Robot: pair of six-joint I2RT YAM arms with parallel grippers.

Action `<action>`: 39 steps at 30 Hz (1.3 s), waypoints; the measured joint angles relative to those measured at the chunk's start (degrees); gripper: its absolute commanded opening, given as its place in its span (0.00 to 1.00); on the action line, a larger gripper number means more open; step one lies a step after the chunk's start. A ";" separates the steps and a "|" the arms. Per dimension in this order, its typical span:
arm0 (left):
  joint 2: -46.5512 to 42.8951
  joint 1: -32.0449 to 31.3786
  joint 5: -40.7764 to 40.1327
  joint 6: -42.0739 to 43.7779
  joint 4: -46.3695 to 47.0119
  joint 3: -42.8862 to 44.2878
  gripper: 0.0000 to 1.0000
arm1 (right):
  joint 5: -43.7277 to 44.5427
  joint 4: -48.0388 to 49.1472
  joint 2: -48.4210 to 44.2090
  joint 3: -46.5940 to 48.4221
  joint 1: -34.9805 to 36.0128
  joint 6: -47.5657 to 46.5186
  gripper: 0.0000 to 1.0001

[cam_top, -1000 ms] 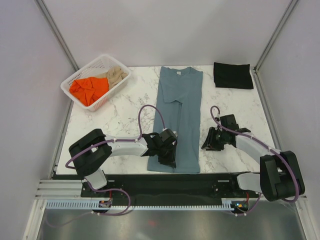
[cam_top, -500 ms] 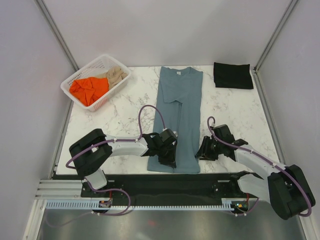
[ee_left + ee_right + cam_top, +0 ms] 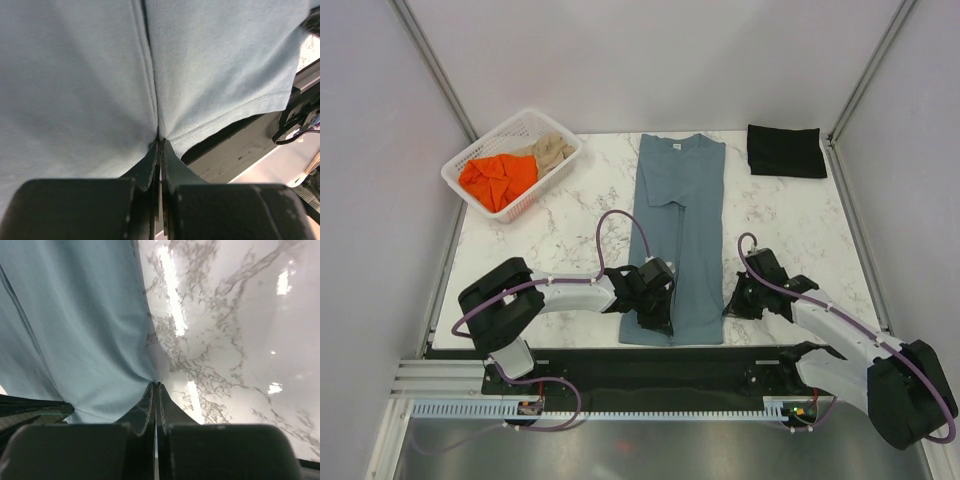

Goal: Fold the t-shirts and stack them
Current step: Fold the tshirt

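Count, whole table.

T-shirts: 4.
- 1 slate blue-grey cloth t-shirt [image 3: 680, 230], laid flat at centre.
- 1 black cloth t-shirt [image 3: 786, 151], folded square, at 1 o'clock.
- 1 orange cloth t-shirt [image 3: 498, 178] and 1 beige cloth t-shirt [image 3: 552, 150], both crumpled, at 10 o'clock.

Baskets: 1 white plastic lattice basket [image 3: 542, 184], at 10 o'clock; it holds 2 of the 4 shirts.

Tables: 1 white marble-patterned table [image 3: 550, 240].

Arms: 2, the left arm [image 3: 570, 293] at 7 o'clock and the right arm [image 3: 830, 320] at 5 o'clock.

Black two-finger grippers: 2, the left gripper [image 3: 159, 142] and the right gripper [image 3: 156, 385].
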 measured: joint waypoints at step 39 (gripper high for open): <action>-0.04 0.00 1.18 -0.37 -2.01 0.28 0.02 | -9.49 -7.34 -14.78 -7.89 1.92 5.18 0.47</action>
